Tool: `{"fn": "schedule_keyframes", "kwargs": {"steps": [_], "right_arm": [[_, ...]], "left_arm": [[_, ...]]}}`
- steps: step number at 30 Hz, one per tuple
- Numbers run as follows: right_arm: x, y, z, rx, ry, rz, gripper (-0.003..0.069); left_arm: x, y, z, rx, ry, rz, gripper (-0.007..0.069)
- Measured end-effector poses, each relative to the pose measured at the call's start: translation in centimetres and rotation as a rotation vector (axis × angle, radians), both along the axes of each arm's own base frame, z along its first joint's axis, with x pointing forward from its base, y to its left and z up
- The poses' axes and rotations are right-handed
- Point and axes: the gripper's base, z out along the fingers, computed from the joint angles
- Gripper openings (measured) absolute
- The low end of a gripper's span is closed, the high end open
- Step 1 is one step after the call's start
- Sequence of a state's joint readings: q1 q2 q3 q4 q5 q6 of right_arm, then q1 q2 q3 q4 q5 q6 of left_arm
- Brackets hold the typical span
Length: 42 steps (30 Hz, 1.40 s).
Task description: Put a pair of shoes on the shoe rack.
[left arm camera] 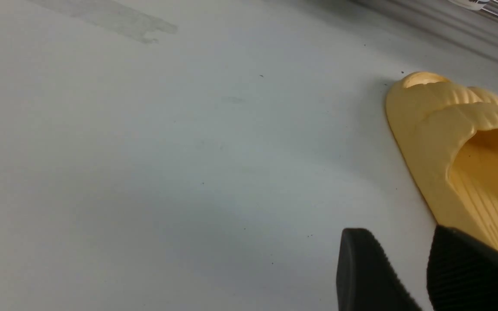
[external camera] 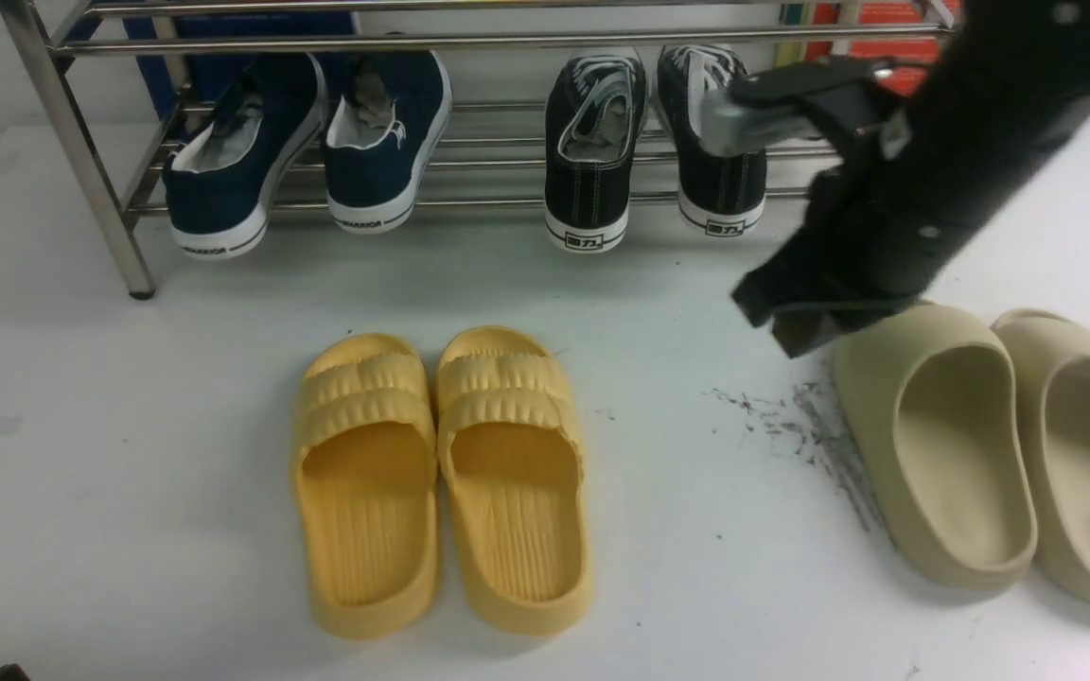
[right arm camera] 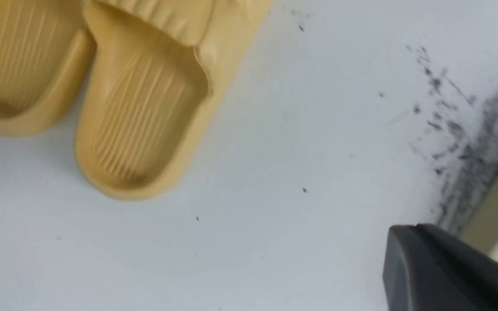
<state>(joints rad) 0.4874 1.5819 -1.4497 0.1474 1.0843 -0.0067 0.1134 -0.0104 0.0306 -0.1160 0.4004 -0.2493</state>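
While the right gripper (external camera: 796, 326) hangs above the tabletop (external camera: 176, 473), its fingers pressed together with nothing between them, the pair of shoes, two black canvas sneakers with white laces, sits on the shiny metal shoe rack (external camera: 507, 43). That rack serves as the landmark for everything else. On its lower tubes, below the upper shelf, the left black sneaker (external camera: 592, 199) and the right black sneaker (external camera: 723, 184) stand side by side, a narrow gap between their heels, which face the robot and jut out past the front tube. On the same tubes, toward the rack's left end, rest two navy slip-on sneakers (external camera: 247, 161) with white soles, their heels jutting out as well. On the robot's side of the rack, apart from it, lie the yellow slides (external camera: 370, 530), next to each other on the white surface. Also nearer the robot than the rack, but farther right, are the beige slides (external camera: 942, 454), with dark scuffs beside them. The left gripper (left arm camera: 409, 259), fingers spread and holding nothing, is over the tabletop on the robot's side of the rack, close to the yellow slides.
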Motion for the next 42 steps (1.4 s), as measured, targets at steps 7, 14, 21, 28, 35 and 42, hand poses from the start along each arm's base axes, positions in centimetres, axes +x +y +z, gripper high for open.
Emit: {"fn": "schedule_keyframes", "kwargs": {"steps": [7, 14, 21, 28, 35, 42], "right_arm": [[-8.4, -4.4, 4.8, 0.076, -0.088, -0.037, 0.0027], [-15.5, -8.0, 9.4, 0.151, -0.259, -0.012, 0.0033], [-19.1, -10.9, 6.3, 0.153, -0.418, -0.052, 0.0008], [-21.5, -15.1, -3.1, 0.127, -0.626, -0.375, -0.0003], [-23.1, -16.6, -11.7, 0.045, -0.813, -0.486, -0.0003], [-23.6, -16.7, -16.0, 0.050, -0.847, -0.516, -0.0003]], "left_arm": [[0.0, 0.0, 0.0, 0.000, 0.000, 0.000, 0.0237], [0.0, 0.0, 0.0, 0.000, 0.000, 0.000, 0.0237], [0.0, 0.0, 0.0, 0.000, 0.000, 0.000, 0.0238], [0.0, 0.0, 0.0, 0.000, 0.000, 0.000, 0.0238], [0.0, 0.0, 0.0, 0.000, 0.000, 0.000, 0.0238], [0.0, 0.0, 0.0, 0.000, 0.001, 0.000, 0.0238]]}}
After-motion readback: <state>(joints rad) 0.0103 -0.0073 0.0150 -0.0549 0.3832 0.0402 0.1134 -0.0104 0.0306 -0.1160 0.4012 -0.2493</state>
